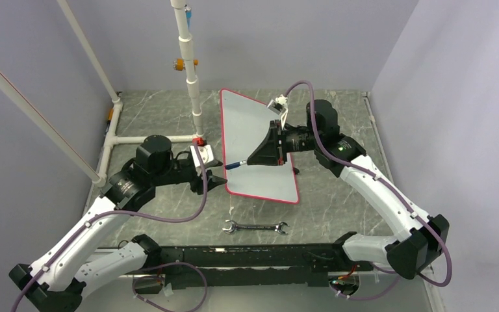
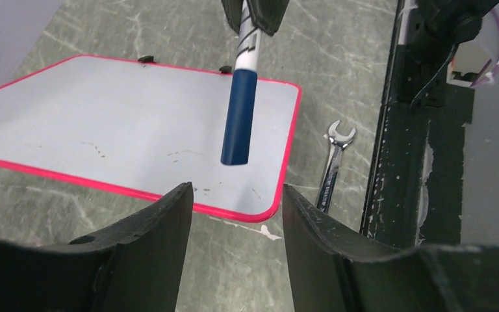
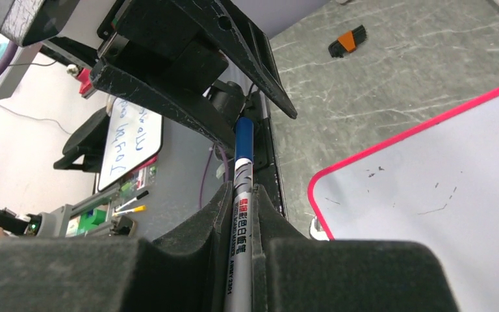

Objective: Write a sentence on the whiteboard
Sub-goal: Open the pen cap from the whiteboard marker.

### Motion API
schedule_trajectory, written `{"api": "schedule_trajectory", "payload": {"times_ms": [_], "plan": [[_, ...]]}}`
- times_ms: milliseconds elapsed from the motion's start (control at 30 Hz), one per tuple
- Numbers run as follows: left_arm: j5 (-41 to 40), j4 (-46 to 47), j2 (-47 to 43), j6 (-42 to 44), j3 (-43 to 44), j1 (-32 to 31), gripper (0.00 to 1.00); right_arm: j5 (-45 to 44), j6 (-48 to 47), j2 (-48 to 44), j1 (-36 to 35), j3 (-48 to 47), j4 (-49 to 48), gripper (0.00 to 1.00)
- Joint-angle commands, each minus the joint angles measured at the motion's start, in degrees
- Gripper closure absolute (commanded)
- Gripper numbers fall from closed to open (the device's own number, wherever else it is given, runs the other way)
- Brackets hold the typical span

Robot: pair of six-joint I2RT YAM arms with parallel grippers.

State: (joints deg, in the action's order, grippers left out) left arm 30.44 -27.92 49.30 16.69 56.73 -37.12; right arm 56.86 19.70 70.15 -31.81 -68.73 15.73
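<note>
A white pipe frame stands at the back left. The left gripper, jaws apart, faces the blue-capped end of the marker above the whiteboard, which lies flat mid-table. A wrench lies near its front edge. The right gripper is clamped on the marker.

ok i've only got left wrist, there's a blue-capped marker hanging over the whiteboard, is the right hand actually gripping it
observer: yes, the right wrist view shows the right hand shut on the marker, clamped on its white barrel.
operator: and any writing on the far half of the board
observer: no blue words in the top view. The whiteboard looks blank there, though the right arm hides part of one edge.
</note>
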Motion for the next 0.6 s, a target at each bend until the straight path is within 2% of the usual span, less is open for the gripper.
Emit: {"api": "schedule_trajectory", "payload": {"times_ms": [0, 267, 567], "plan": [[7.3, 5.1, 0.7, -3.1, 0.9, 0.9, 0.45, 2.3, -0.1, -0.4, -0.4, 0.3, -3.4, 1.0], [8.5, 9.1, 0.9, -5.8, 0.0, 0.9, 0.49, 2.2, -0.2, 0.2, -1.5, 1.3, -4.6, 1.0], [10.2, 9.2, 4.7, -7.4, 1.4, 0.9, 0.62, 2.5, -0.3, 0.3, -2.7, 2.0, -5.5, 1.0]]}}
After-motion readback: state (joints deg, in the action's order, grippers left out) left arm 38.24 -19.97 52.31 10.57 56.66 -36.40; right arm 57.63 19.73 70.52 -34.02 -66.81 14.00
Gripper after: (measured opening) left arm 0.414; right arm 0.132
